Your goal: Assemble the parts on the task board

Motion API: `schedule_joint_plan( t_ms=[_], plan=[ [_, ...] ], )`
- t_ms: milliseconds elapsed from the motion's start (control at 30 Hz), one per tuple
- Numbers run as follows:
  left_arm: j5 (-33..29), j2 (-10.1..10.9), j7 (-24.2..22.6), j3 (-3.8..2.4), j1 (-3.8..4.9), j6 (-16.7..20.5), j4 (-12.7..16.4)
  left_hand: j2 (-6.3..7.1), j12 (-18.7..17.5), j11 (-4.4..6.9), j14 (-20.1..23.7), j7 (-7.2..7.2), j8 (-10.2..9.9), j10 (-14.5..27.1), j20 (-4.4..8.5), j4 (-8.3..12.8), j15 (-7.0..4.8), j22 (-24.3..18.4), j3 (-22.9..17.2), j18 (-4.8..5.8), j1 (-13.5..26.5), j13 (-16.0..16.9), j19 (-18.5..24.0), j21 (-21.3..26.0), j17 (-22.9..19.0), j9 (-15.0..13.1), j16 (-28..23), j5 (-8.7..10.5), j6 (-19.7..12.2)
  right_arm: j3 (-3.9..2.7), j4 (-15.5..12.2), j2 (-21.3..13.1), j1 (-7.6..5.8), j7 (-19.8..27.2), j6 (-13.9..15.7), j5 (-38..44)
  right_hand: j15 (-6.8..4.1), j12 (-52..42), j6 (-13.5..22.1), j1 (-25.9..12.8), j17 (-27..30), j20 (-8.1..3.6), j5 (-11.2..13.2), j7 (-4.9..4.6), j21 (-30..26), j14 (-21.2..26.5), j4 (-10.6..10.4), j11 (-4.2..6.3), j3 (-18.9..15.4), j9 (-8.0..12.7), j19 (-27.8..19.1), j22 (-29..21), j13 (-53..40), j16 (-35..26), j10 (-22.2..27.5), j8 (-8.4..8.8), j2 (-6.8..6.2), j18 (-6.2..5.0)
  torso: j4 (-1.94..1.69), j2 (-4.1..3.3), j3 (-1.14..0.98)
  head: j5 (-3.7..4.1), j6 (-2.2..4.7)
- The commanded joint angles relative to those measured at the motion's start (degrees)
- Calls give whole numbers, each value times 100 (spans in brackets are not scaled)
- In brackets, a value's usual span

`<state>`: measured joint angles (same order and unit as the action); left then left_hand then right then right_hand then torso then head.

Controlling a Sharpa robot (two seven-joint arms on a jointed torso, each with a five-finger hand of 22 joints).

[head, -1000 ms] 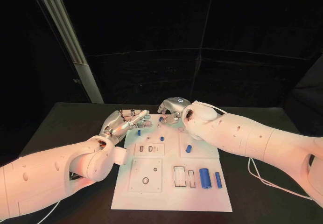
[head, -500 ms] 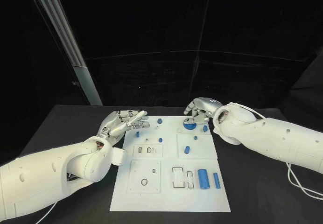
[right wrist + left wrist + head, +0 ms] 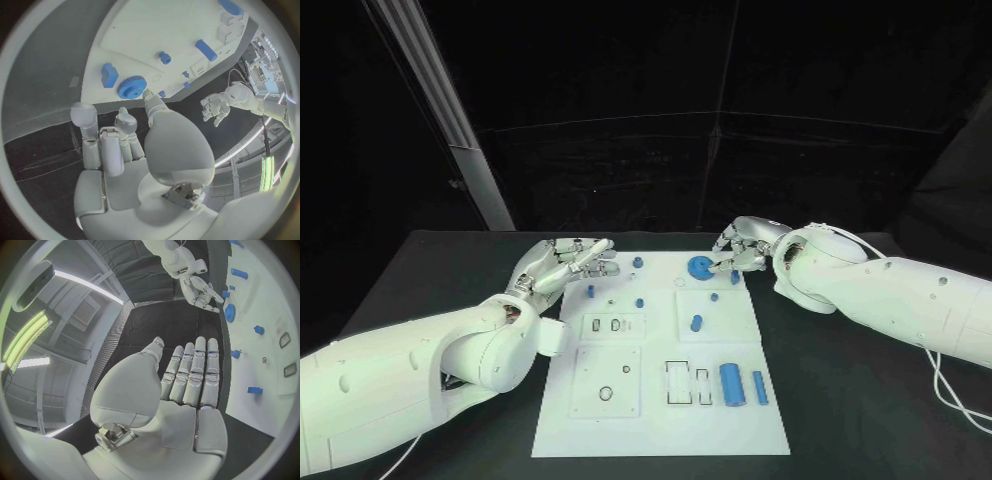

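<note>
Lying lengthwise down the middle of the head view on the black counter [image 3: 430, 270]: the white task board [image 3: 661, 410], carrying small blue parts.

Sitting near the board's upper right corner: a blue toothed gear [image 3: 700, 266], flat on the white surface. Hovering just right of it: the right hand [image 3: 740, 248], fingers [image 3: 727, 262] curled narrow, one fingertip reaching to the gear's rim or just beside it; actual contact impossible to tell. Holding nothing, by the right wrist view, where the gear [image 3: 131, 86] is lying on the board just past the thumb tip and beside a small blue block [image 3: 109, 75].

Hanging over the board's upper left edge: the left hand [image 3: 567, 262], fingers [image 3: 195, 371] stretched out side by side with the thumb apart, gripping nothing, palm bare in the left wrist view.

Standing in the upper part of the board: several small blue pegs, among them 1 near the top edge [image 3: 638, 262] and 1 just below the left hand [image 3: 590, 291].

Lying right of centre: a short blue cylinder [image 3: 697, 322].

Resting in the lower right area: a thick blue cylinder [image 3: 731, 383] and a thinner blue bar [image 3: 759, 387], side by side, both running lengthwise, just right of 2 rectangular slots [image 3: 682, 382].

Showing on the lower left panel: an oval hole [image 3: 606, 392].
</note>
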<state>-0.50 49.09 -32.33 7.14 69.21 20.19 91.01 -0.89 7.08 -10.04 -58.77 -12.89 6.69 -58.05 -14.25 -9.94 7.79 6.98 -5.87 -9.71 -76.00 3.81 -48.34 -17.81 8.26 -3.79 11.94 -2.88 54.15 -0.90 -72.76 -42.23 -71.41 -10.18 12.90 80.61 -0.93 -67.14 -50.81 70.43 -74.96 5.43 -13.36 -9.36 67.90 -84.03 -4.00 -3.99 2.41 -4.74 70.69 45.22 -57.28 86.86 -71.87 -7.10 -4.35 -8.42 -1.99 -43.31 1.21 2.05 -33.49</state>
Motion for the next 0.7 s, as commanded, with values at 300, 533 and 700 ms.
schedule_joint_plan(
  t_ms=[300,533,700],
  plan=[
    [48,-48,-12,-1,4,-110,-42,-62,-30,-30,-26,-38,-23,11,-17,36,22,-12,0,-80,-18,-7,-32,37,6,8,-44,-19,3,-1,195,255,-12,-96,-247,200,73,-331,94,201,-934,28,6,-4,81,-486,0,-31,-74,5,61,69,-413,80,-176,-67,45,57,-4,-9,15,-2,-42],
    [48,-63,-10,-1,3,-118,-53,-62,-30,-30,-26,-38,-23,11,-17,36,22,-12,0,-80,-18,-7,-32,37,6,8,-44,-19,3,0,305,370,-11,-92,-307,330,82,-490,114,345,-984,38,26,-10,112,-493,43,-37,-69,4,70,107,-624,104,-251,-94,95,62,-4,-3,17,-4,-63],
    [48,-65,-6,-1,3,-122,-52,-62,-30,-30,-26,-38,-23,11,-17,36,22,-12,0,-80,-18,-7,-32,37,6,8,-44,-19,3,0,369,438,-10,-85,-383,370,84,-582,113,422,-1007,41,32,-11,131,-497,76,-38,-56,1,76,134,-748,115,-305,-113,128,66,-14,1,18,-18,-27]
  ],
)
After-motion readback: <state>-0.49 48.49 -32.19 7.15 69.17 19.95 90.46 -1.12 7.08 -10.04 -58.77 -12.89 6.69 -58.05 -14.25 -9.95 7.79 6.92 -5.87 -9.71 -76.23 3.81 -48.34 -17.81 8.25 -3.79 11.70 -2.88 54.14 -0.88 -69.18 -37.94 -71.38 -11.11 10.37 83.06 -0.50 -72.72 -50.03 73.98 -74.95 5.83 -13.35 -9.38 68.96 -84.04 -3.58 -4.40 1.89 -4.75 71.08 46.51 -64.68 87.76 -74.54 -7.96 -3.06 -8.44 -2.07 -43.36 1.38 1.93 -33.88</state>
